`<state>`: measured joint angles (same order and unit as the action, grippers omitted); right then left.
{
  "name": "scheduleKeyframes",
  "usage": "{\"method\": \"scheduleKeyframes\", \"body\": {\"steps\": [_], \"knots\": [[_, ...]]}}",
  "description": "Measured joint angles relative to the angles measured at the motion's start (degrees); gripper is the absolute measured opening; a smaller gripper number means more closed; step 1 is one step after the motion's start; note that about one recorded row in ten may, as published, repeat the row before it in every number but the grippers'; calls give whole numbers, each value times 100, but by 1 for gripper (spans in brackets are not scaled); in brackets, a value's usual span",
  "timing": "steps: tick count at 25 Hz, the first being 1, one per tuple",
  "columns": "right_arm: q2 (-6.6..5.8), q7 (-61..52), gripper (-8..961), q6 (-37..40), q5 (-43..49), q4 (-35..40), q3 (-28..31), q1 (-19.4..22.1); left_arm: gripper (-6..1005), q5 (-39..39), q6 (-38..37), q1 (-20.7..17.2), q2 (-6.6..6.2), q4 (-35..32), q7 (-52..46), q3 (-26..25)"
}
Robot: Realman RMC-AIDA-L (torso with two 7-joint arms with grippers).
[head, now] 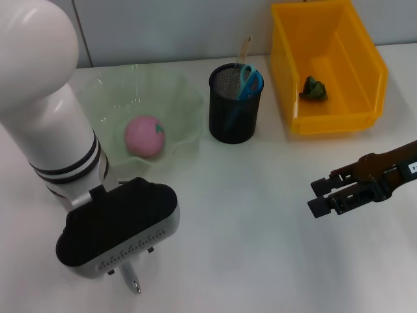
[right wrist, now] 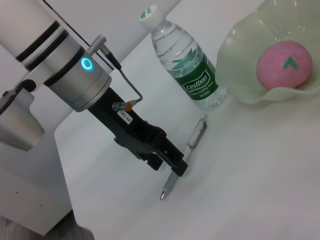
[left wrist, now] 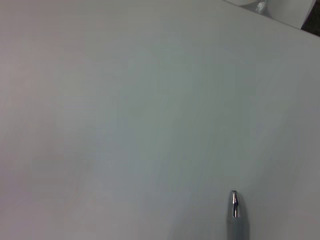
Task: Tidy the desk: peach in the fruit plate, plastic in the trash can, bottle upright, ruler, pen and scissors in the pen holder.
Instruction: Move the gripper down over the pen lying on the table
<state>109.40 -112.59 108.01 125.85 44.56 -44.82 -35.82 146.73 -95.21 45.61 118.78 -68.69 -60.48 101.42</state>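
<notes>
One pen (right wrist: 186,152) (silver, slim) | left gripper (right wrist: 172,162) open just above it | pen on table

A: Where does the head camera look from?
B: From above, forward and down over the desk (head: 247,215).
A: And the wrists?
B: The left sits very close to the desk, seemingly just over the pen (left wrist: 235,210). The right looks from farther off, sharing that pen (right wrist: 187,150) and the peach (right wrist: 286,65).

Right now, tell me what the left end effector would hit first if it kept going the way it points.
The left end effector points down at the pen lying on the table, so it would likely meet the pen first.
</notes>
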Motion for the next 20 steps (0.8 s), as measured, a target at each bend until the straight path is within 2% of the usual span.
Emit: {"method": "scheduleKeyframes", "body": {"steps": [3, 20], "knots": [[-2, -3, 766, 1, 0, 0, 0, -2, 683, 12, 59, -19, -1, 45, 25, 0], [32, -9, 765, -9, 10, 1, 0, -13, 656, 134, 301, -45, -4, 296, 81, 138]]}}
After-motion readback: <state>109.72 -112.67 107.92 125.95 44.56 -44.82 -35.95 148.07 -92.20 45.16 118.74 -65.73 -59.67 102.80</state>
